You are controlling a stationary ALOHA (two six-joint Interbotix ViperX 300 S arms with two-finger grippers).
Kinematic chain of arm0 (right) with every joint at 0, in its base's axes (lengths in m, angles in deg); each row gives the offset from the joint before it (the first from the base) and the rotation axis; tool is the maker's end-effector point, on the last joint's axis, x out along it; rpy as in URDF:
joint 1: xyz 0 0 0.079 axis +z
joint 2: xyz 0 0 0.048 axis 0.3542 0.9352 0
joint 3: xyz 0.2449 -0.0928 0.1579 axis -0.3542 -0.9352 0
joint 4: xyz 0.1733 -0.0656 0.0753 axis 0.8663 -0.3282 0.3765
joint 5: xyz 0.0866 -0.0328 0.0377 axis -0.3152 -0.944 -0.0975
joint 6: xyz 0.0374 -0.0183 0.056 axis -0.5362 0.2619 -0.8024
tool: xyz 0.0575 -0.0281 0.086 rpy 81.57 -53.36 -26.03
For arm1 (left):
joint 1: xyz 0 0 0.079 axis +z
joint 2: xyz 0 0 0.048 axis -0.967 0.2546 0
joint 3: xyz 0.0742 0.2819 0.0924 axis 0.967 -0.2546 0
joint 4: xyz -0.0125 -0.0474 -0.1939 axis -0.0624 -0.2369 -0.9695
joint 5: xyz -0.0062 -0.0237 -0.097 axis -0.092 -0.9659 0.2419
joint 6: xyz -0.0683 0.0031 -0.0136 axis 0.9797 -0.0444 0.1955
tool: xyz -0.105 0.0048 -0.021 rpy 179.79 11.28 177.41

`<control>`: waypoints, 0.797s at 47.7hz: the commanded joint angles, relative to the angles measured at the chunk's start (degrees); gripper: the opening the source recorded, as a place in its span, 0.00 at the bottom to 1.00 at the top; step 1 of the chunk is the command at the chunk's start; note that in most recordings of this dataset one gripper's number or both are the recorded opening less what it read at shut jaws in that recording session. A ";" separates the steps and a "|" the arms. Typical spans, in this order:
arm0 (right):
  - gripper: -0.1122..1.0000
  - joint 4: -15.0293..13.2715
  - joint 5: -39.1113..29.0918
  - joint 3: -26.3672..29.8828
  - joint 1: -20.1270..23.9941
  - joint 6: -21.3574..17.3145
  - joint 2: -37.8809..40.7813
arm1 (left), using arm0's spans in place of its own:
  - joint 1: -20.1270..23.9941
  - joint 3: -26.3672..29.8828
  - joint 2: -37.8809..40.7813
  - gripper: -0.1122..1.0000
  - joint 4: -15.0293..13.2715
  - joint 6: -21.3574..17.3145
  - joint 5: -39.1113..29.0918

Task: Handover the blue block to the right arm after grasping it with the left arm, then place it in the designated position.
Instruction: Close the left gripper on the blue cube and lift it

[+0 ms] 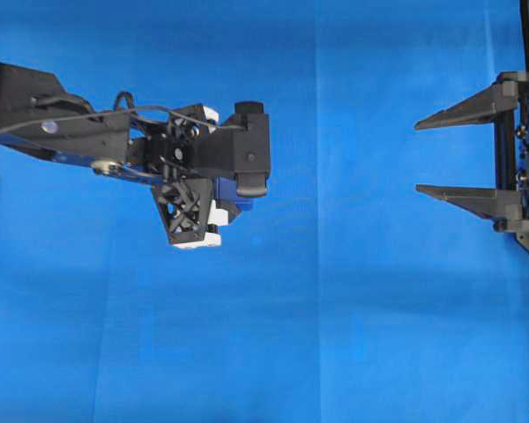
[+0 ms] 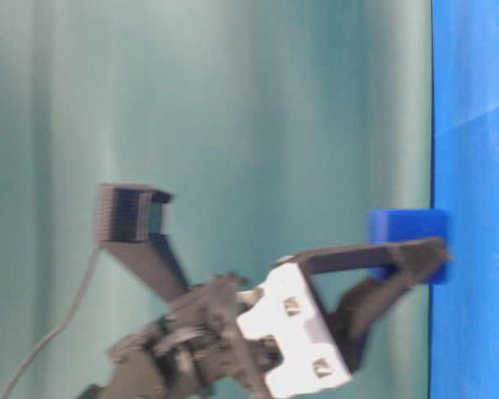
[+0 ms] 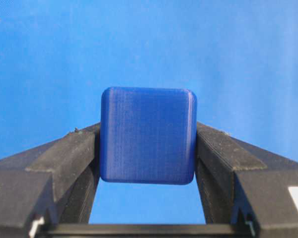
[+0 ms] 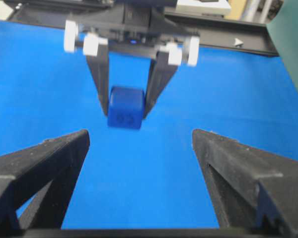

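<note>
Right wrist view, near to far: right claw (image 4: 139,173) spread wide at frame bottom, nothing between its fingers. Beyond, upper centre, left claw (image 4: 126,106) clenched on the blue block (image 4: 125,114), pinched at the fingertips well above the blue counter (image 4: 44,84). Overhead: claws well apart, left one near the centre, right one at the right edge.

Bright, even light throughout, with hardly any shadow on the blue cloth (image 1: 335,308). The overhead view is sharp. The table-level view is soft and smeared around the left gripper (image 2: 428,258). In the right wrist view the blue block (image 4: 125,107) is slightly blurred
</note>
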 commanded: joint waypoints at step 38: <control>0.98 0.26 0.26 1.58 0.00 -0.09 0.35 | 1.14 8.61 -9.32 0.54 0.88 -0.35 -11.95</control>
